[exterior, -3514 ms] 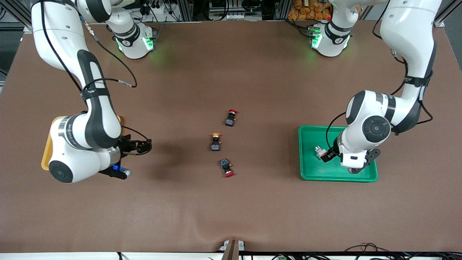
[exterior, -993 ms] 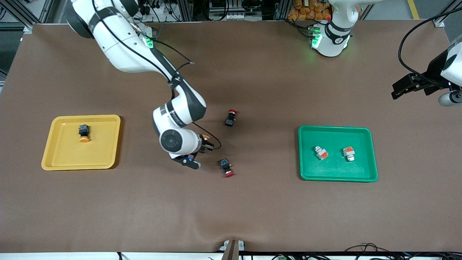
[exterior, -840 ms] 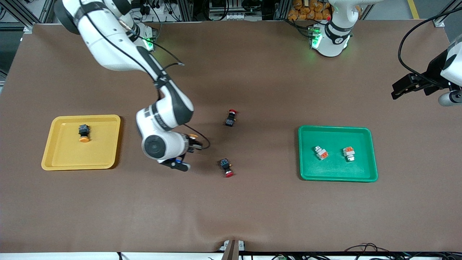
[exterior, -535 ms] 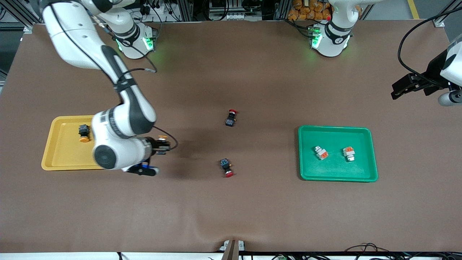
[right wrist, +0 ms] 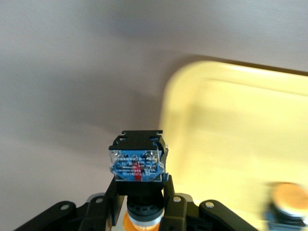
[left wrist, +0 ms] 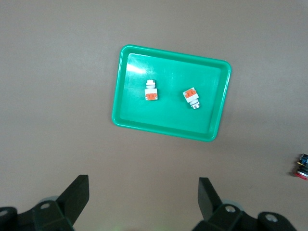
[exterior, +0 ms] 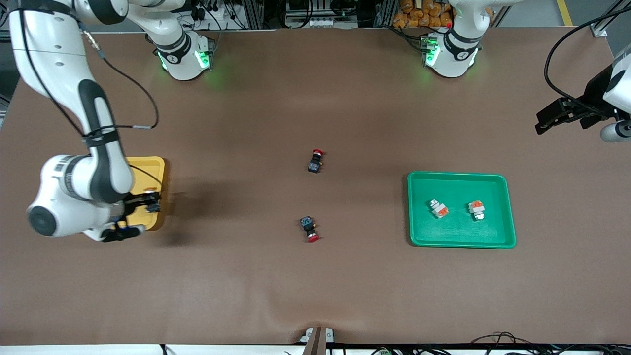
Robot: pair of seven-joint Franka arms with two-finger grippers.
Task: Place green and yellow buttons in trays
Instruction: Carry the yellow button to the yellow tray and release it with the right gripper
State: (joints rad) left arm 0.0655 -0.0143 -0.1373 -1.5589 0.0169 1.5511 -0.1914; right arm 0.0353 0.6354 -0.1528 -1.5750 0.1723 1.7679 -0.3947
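Held pushbutton (right wrist: pixel 138 161): black body, yellow-orange cap, clamped in right gripper (exterior: pixel 148 203) over yellow tray's (exterior: pixel 154 167) edge nearest table centre.
Advice: carry inward, clear of tray's other yellow pushbutton (right wrist: pixel 288 197), lower, then release.
Left gripper (left wrist: pixel 142 197): wide, empty, waiting above green tray (left wrist: pixel 167 122).

Two switch pieces (exterior: pixel 438 208) (exterior: pixel 476 209) lie side by side in the tray (exterior: pixel 510 207) toward the left arm's end of the table (exterior: pixel 315 291). Mid-table, one pushbutton (exterior: pixel 316 161) lies farther from the front camera than the other (exterior: pixel 309 229). Another tray (exterior: pixel 157 167) sits at the right arm's end.
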